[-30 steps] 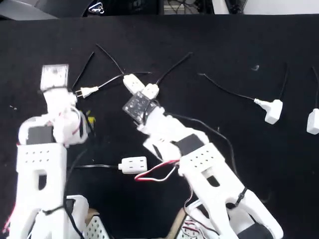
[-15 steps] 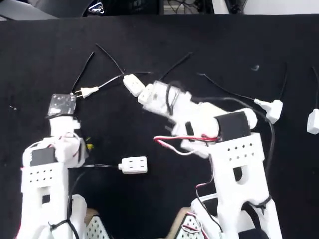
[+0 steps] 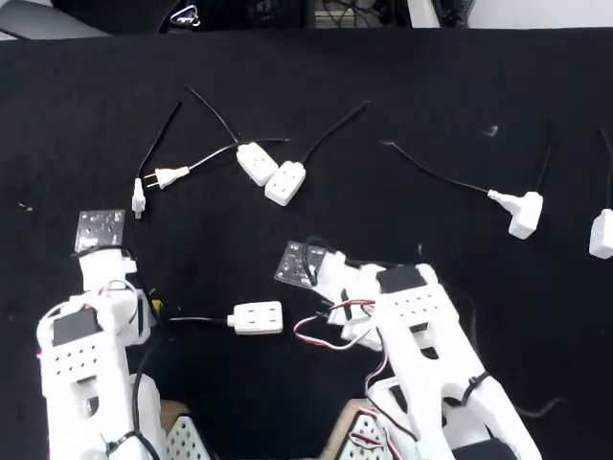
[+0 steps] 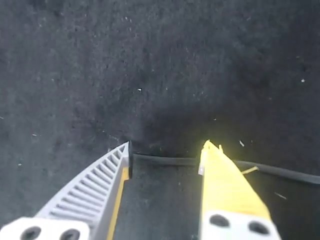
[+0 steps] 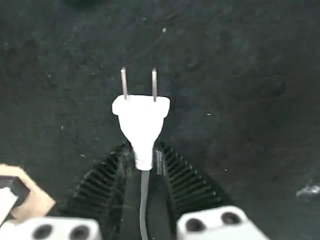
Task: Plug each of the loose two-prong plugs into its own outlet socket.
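Observation:
My right gripper (image 5: 142, 157) is shut on the neck of a white two-prong plug (image 5: 141, 116), whose prongs point away from the wrist above the black mat. From above, that gripper (image 3: 302, 264) sits near the front middle, right of a white outlet socket (image 3: 257, 317). Two more sockets (image 3: 257, 163) (image 3: 285, 182) lie side by side at the back middle. Two loose plugs (image 3: 168, 176) (image 3: 138, 199) lie to their left. My left gripper (image 4: 167, 150) is open, low over the mat, with a black cable (image 4: 270, 170) crossing at its fingertips; from above it (image 3: 101, 232) is at the front left.
Two white adapters (image 3: 522, 213) (image 3: 601, 235) lie at the right with thin black cables. More black cables run across the back of the mat (image 3: 431, 86). Red and white servo wires (image 3: 326, 331) loop beside the right arm.
The right arm has swung from the back sockets toward the front middle. The left arm has drawn back toward the front, uncovering the loose plugs.

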You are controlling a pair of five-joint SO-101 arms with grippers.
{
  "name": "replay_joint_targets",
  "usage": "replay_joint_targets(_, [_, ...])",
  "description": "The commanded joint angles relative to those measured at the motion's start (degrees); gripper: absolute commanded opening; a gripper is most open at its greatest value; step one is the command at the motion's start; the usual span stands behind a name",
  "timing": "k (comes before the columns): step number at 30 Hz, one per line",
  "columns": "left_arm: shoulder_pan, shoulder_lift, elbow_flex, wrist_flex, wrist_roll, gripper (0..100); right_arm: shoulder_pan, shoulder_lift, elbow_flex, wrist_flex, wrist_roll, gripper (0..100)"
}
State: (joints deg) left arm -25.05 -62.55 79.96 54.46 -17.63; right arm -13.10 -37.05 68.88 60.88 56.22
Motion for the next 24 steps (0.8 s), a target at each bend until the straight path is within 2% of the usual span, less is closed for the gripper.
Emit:
replay_joint_targets(1, [-0.7,-1.6,2.2,-4.2,0.7,23,0.8,-1.5,0.5,-0.2,-2.2,16.9])
replay_joint_targets(3, [-0.7,-1.9,3.8,-5.8,0.7,23,0.8,-1.5,0.7,0.2,-1.1,22.1])
replay_joint_targets(10, [-0.6,-2.1,4.3,-6.2,0.9,23,1.0,-1.3,1.2,1.0,1.9,19.8])
replay_joint_targets(19, [-0.6,-2.1,4.4,-6.1,0.8,23,1.1,-1.4,7.8,-13.0,2.7,19.6])
replay_joint_targets(21, [-0.6,-2.1,4.4,-6.0,0.8,23,1.1,-1.4,7.8,-12.9,2.7,15.2])
replay_joint_targets(24, [-0.6,-2.1,4.4,-5.9,0.8,23,1.8,-1.5,7.6,-11.5,2.5,0.5])
